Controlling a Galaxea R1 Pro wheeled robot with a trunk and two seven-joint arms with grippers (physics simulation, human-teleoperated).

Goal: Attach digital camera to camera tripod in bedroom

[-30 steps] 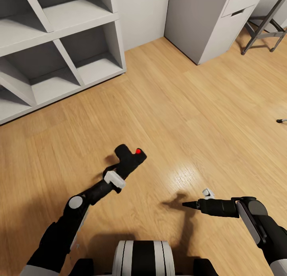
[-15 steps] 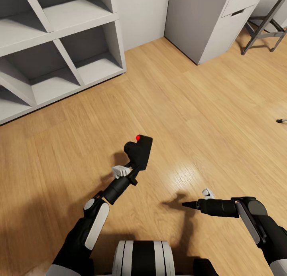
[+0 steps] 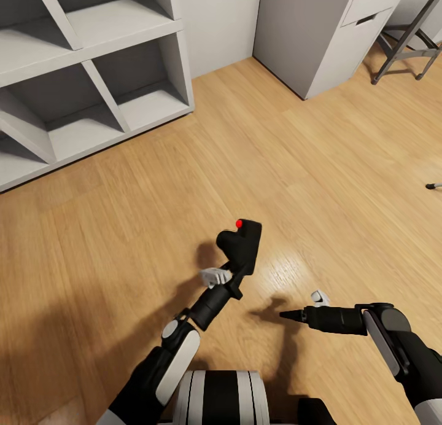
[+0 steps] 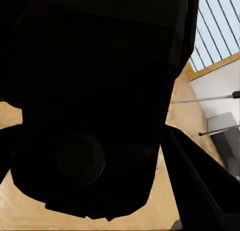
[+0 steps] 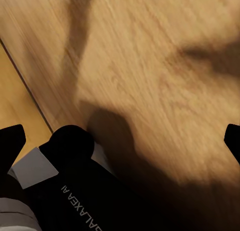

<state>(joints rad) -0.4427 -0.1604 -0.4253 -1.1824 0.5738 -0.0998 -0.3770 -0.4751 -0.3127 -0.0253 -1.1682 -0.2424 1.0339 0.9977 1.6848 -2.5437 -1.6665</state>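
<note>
1 chunky matte-black digital camera [image 3: 240, 245] gripped by left gripper [image 3: 236, 271].

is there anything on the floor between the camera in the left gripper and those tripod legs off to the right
Nothing visible. The digital camera is held up in the left gripper, and in the left wrist view slim legs of the camera tripod show past it across bare wood floor. How far off the tripod stands cannot be told.

I'm seeing the digital camera [image 3: 240, 247], small, chunky, matte black, red button [image 3: 239, 223] showing at its top, sitting clamped in my left gripper [image 3: 236, 271] above the wood floor, tilting slightly, looming as a dark mass [image 4: 95, 101] close to the wrist lens, lens side possibly facing it
</note>
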